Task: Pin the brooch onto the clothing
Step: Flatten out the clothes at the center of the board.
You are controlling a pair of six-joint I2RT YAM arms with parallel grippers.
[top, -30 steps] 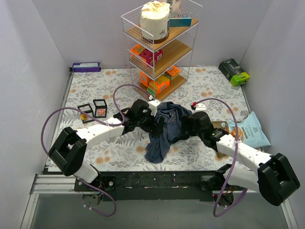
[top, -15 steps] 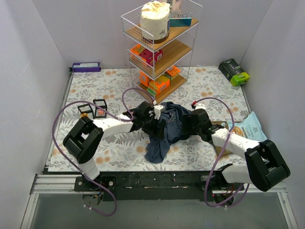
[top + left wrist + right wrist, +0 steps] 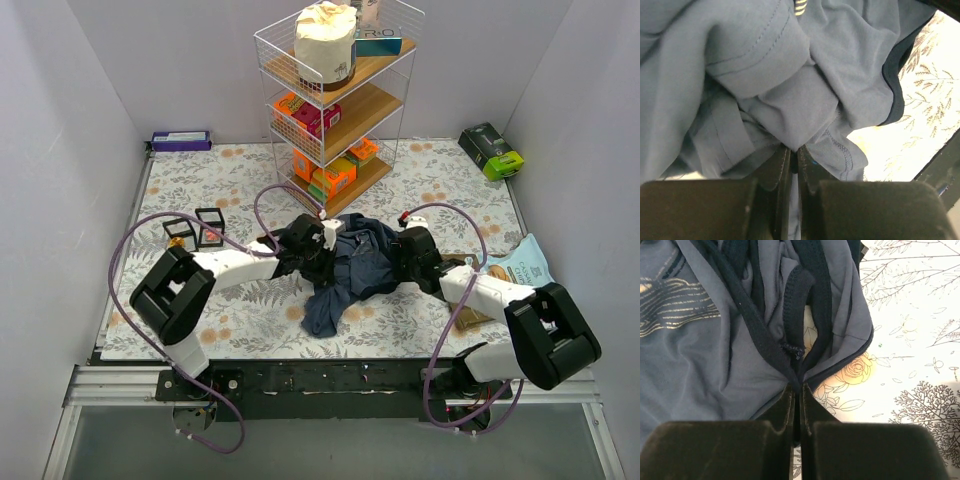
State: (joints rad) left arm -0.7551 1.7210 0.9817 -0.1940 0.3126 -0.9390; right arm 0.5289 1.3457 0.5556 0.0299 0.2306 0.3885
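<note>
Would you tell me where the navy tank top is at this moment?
In the top view, the tank top lies bunched mid-table, in front of the wire shelf, clamped by the left gripper and right gripper.

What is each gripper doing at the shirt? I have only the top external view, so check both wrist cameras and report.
Observer: The left gripper is shut on a fold of the clothing, with cloth pinched between its jaws.
Operator: Now the right one.
Observer: The right gripper is shut on the dark trim, which runs straight into its jaws.
Operator: Tell me which face of the cloth is up there.
Observer: A pale print shows to the left of that grip.
</note>
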